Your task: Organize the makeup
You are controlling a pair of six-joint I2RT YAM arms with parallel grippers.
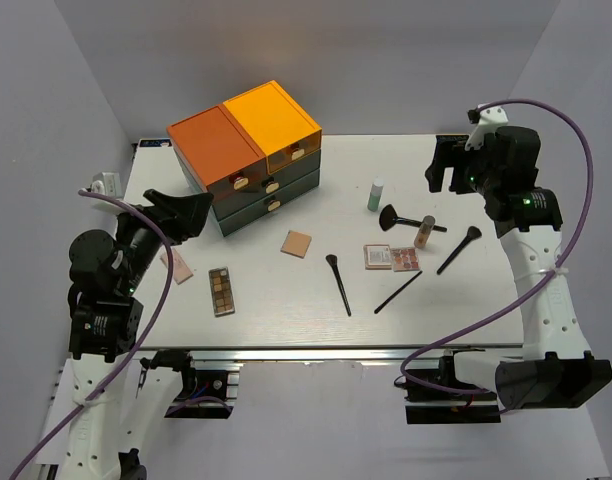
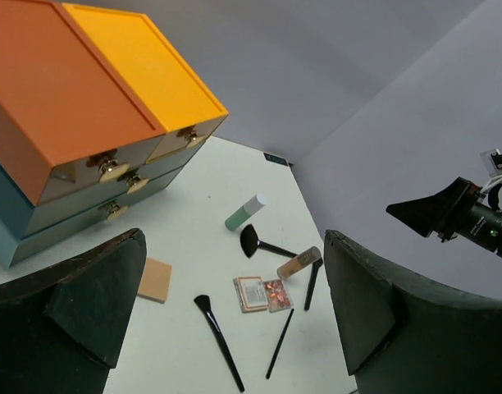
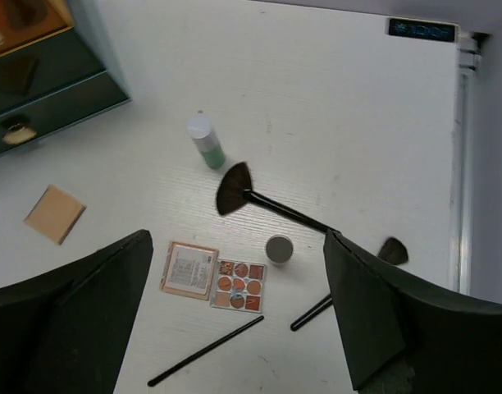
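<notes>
The left hand [image 1: 186, 212] and the right hand [image 1: 446, 168] hang over the desk [image 1: 276, 295], fingers apart, holding nothing; the fan brush [image 1: 401, 218] lies near the green bottle [image 1: 375, 194].

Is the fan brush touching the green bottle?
No, a strip of bare table shows between the fan brush and the green bottle.

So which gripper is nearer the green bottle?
Right. The right gripper hovers just right of the green bottle; the left gripper is far across the table, by the drawer box.
</notes>
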